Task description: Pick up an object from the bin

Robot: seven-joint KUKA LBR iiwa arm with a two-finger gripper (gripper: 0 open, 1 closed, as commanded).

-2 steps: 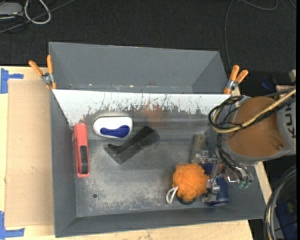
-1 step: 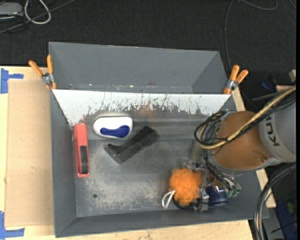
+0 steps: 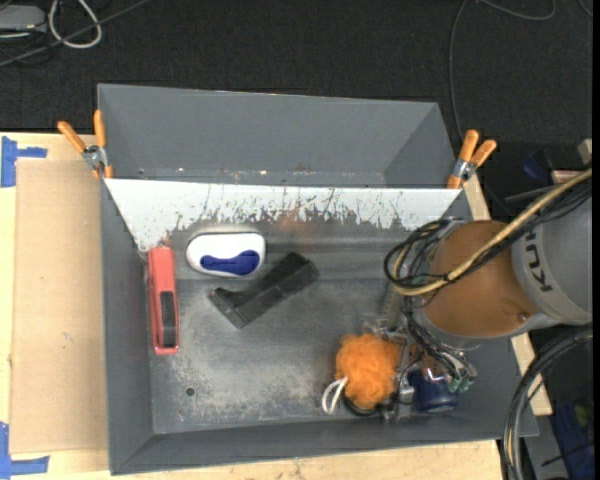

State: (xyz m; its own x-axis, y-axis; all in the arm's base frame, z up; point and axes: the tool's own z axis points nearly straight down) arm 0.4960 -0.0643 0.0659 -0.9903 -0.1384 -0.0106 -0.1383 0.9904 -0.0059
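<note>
The grey bin [image 3: 280, 148] has nothing lifted out of it. The arm [image 3: 565, 268] sets its hand [image 3: 405, 370] low in the bin's lower right corner, beside a fluffy orange ball [image 3: 365, 366]. Whether the hand is apart or together, I cannot tell. The grasp and lift look undone.

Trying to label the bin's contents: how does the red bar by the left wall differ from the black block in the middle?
The red bar is slim and straight; the black block is thicker and bent. The red bar runs front to back; the black block lies diagonally. The red bar carries a dark strip; the black block is plain black. Both lie on the bin floor.
</note>
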